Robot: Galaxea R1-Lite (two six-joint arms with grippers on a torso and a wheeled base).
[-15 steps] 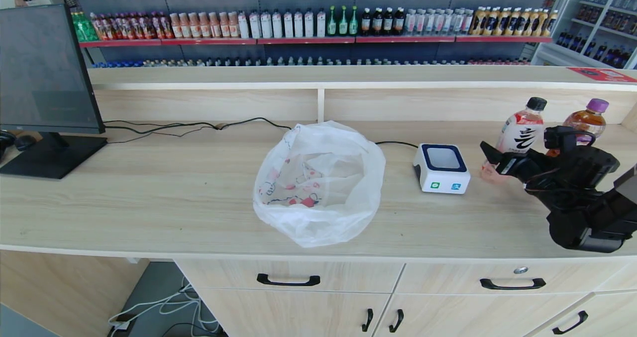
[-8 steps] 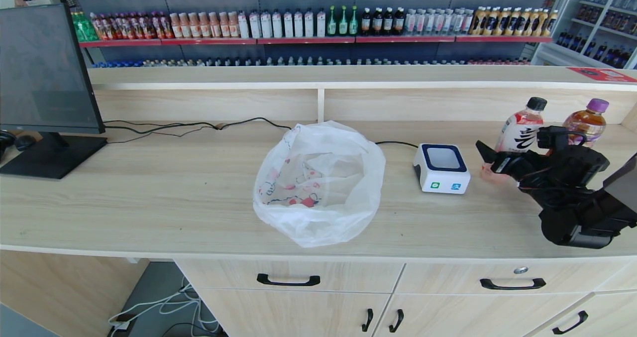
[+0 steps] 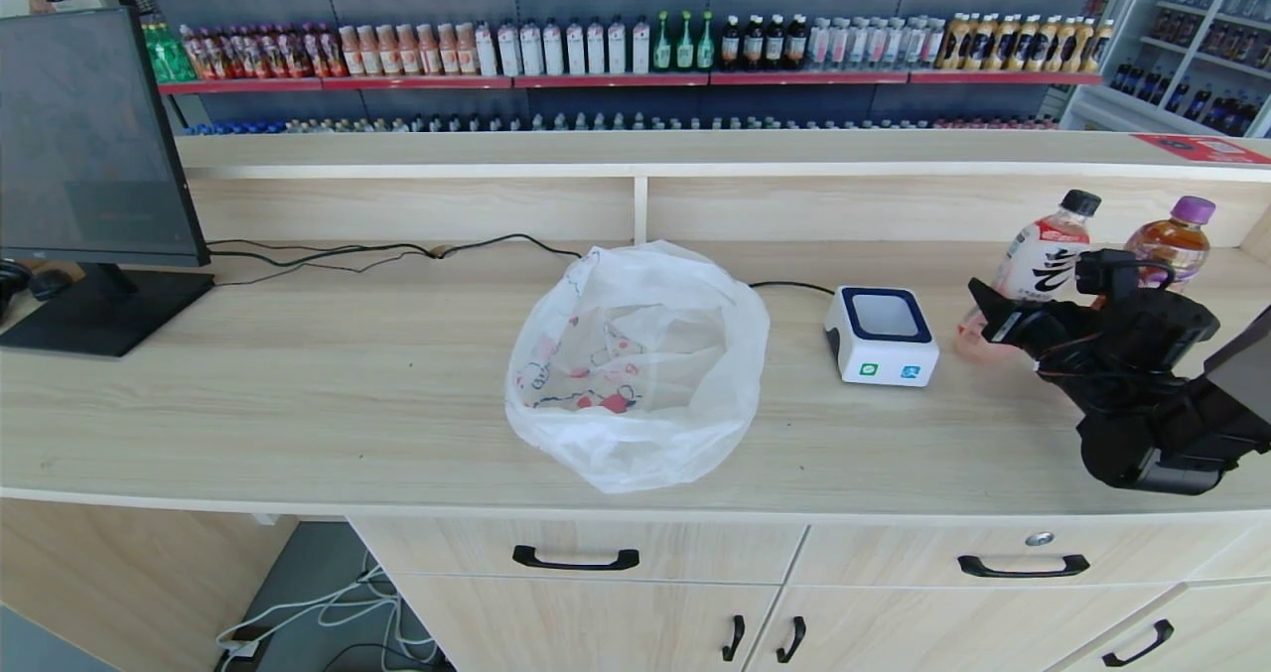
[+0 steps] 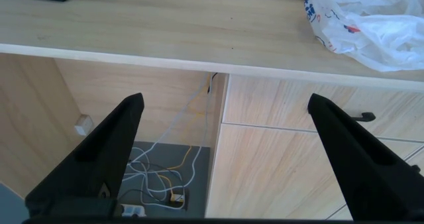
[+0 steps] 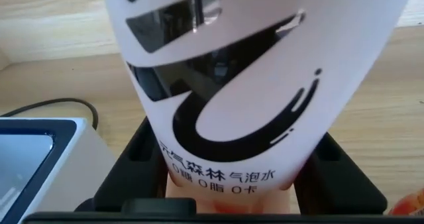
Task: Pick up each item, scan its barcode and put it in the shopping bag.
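- Your right hand (image 3: 996, 321) is closed on the lower part of the pink drink bottle (image 3: 1043, 255). In the right wrist view the white label sits squeezed between the black fingers (image 5: 132, 164).
- The bottle has a black cap and leans, with the cap tipped up and to the right. It is at the right end of the worktop (image 3: 298, 394). You cannot tell whether its base touches the surface or hangs just clear of it.
- The amber drink bottle (image 3: 1172, 240) with a purple cap stands upright just behind your right hand, partly hidden by it.
- The barcode scanner (image 3: 882, 335) is a white box with a dark-rimmed window facing up. It sits near the held bottle's base but apart from it, between the bottle and the shopping bag (image 3: 640, 364).
- The shopping bag is thin, translucent white plastic. It stands mid-worktop with its mouth open upward.
- Your left hand (image 4: 225, 103) is spread wide and holds nothing. It sits in front of the worktop's front edge, facing the cabinet fronts (image 4: 278, 158).
- A monitor (image 3: 89, 136) stands at the far left end, and black cables (image 3: 328, 250) run along the back of the worktop.
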